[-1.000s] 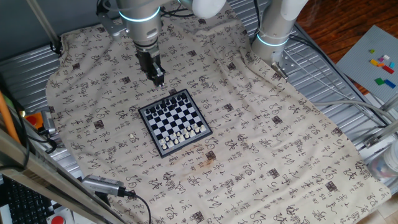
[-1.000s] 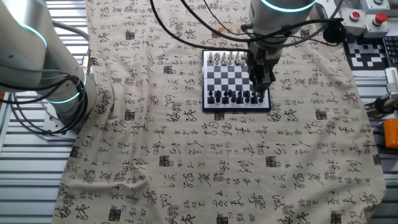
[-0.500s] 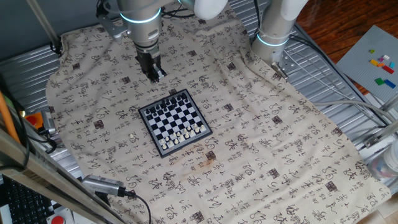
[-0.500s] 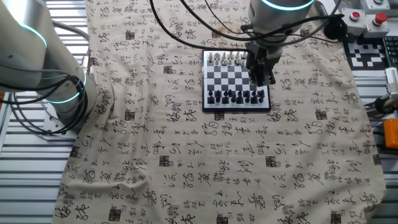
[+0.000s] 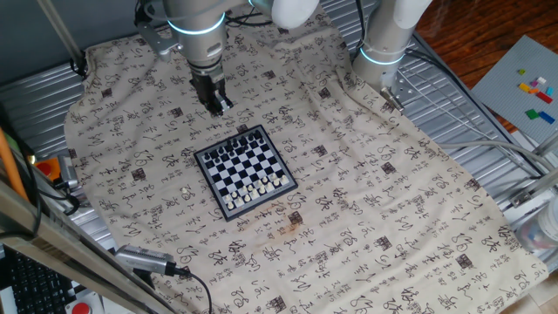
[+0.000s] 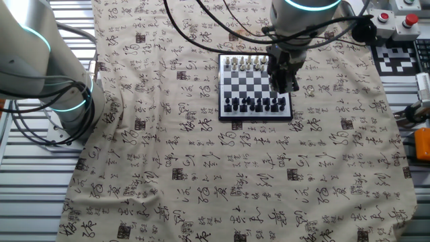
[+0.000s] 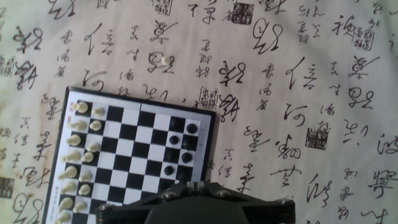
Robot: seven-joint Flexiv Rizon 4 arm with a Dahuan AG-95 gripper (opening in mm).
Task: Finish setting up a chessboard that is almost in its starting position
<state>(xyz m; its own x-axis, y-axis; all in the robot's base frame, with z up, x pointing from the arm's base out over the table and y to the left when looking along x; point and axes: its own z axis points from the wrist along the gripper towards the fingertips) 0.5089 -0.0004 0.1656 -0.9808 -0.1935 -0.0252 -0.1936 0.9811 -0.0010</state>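
Observation:
The chessboard [image 5: 241, 166] lies on the printed cloth, with white pieces [image 5: 257, 189] along its near edge and dark pieces [image 5: 234, 143] along its far edge. It also shows in the other fixed view [image 6: 248, 84] and the hand view [image 7: 130, 149]. My gripper [image 5: 216, 105] hangs above the cloth just beyond the board's dark-piece edge, over the board's right side edge in the other fixed view [image 6: 285, 85]. In the hand view the gripper [image 7: 194, 185] has its jaws together with nothing seen between them. A small white piece [image 7: 165, 60] lies loose on the cloth off the board.
A second arm [image 5: 388, 35] stands at the table's far right corner, and shows in the other fixed view [image 6: 40, 60]. A grey baseplate with coloured bricks [image 5: 523, 78] lies at the right. Cables [image 5: 157, 262] lie at the near left edge.
The gripper has stayed above the same spot near the board's dark-piece row. It has barely moved in the last half second.

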